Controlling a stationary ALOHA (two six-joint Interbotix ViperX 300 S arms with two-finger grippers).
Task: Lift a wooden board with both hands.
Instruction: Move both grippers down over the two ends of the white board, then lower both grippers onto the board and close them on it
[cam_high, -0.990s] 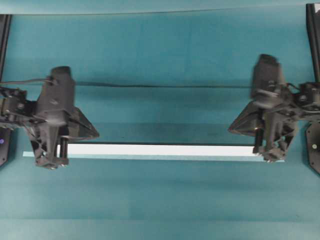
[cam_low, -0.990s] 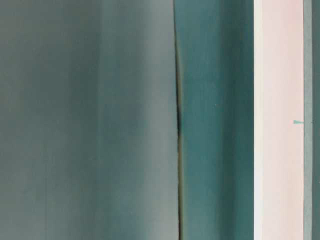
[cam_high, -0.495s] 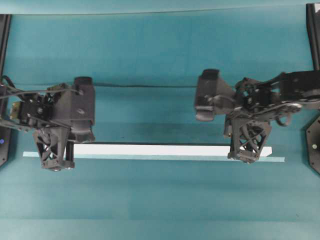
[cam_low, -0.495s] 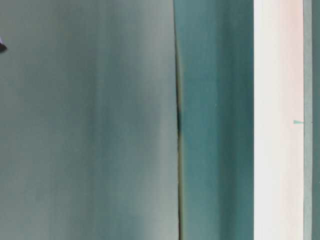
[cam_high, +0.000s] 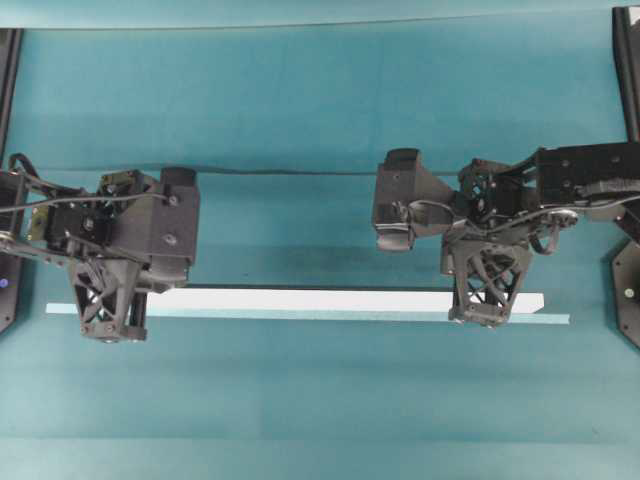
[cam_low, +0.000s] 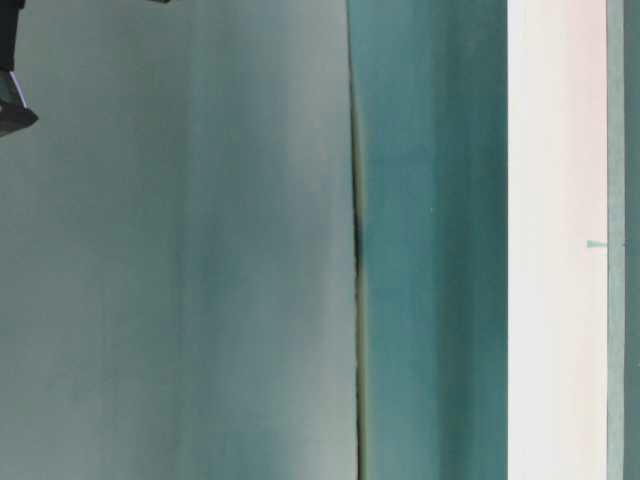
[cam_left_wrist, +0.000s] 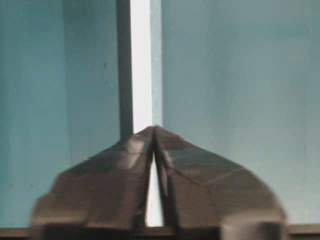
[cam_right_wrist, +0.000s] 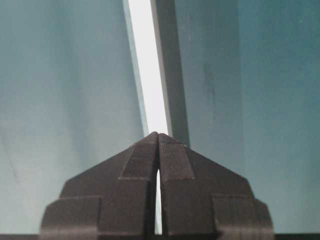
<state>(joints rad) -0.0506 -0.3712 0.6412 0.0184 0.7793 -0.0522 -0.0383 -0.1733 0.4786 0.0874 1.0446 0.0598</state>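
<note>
Board lies flat across the teal table, left gripper and right gripper over its ends, fingertips pressed together in both wrist views.

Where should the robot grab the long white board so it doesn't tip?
Probably near both ends of the wooden board, one gripper each, coming down from above to pinch across its narrow width. It is long and lies flat, so a single grip would likely let it tilt.

wooden board: smooth, matt white | pincers: matt black plastic | table: matt teal
</note>
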